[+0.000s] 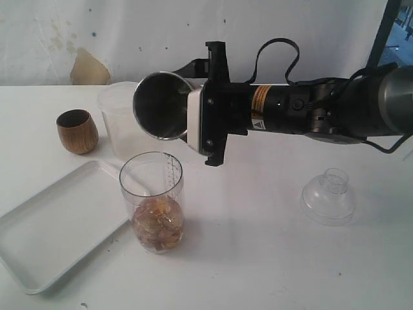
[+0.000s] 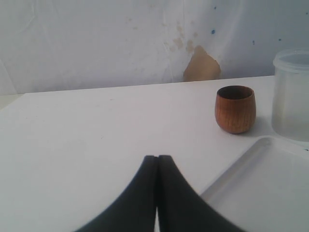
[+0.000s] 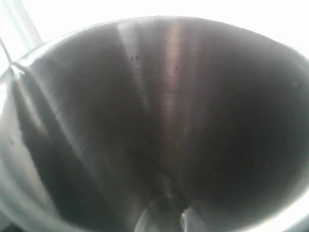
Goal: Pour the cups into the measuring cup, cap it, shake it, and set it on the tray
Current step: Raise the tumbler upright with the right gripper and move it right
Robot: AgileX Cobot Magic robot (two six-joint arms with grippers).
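Observation:
My right gripper (image 1: 191, 121) is shut on the steel tumbler (image 1: 161, 105) and holds it tipped on its side, mouth turned outward, just above and behind the measuring cup (image 1: 153, 200). The tumbler's inside looks dark and bare, and its steel wall (image 3: 164, 121) fills the right wrist view. The measuring cup stands upright and uncapped, with brown bits in its bottom half. The wooden cup (image 1: 77, 131) (image 2: 235, 108) stands upright at the far left. The white tray (image 1: 45, 236) (image 2: 270, 188) lies at the front left. My left gripper (image 2: 158, 157) is shut and empty, low over the table beside the tray's rim.
A frosted plastic container (image 1: 116, 116) (image 2: 291, 94) stands behind the measuring cup, between the wooden cup and the tumbler. A clear domed cap (image 1: 329, 196) sits on the table at the right. The right arm (image 1: 322, 110) stretches across from the right edge.

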